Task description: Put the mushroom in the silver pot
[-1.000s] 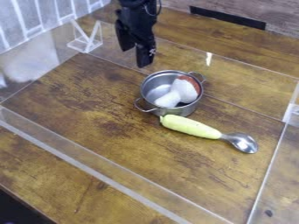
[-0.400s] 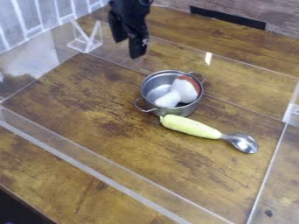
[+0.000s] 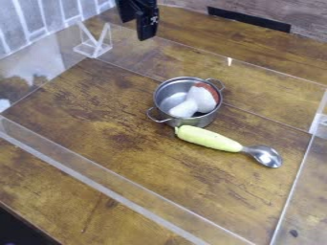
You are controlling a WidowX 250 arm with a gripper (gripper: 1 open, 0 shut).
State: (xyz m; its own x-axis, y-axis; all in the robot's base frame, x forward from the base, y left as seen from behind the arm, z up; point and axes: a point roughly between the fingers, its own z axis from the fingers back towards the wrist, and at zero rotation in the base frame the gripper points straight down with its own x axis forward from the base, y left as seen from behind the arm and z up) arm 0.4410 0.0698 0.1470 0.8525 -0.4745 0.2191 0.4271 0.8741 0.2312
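The mushroom is sitting inside the silver pot mid-desk. The claw is hanging at eleven o'clock, jaws apart, empty. Mushroom looks light, stiff, smooth; the bulbous cap seems the likeliest hold.

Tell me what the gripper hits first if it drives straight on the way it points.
Likely bare wooden table, left of the silver pot; the gripper points steeply down. Depth is unclear.
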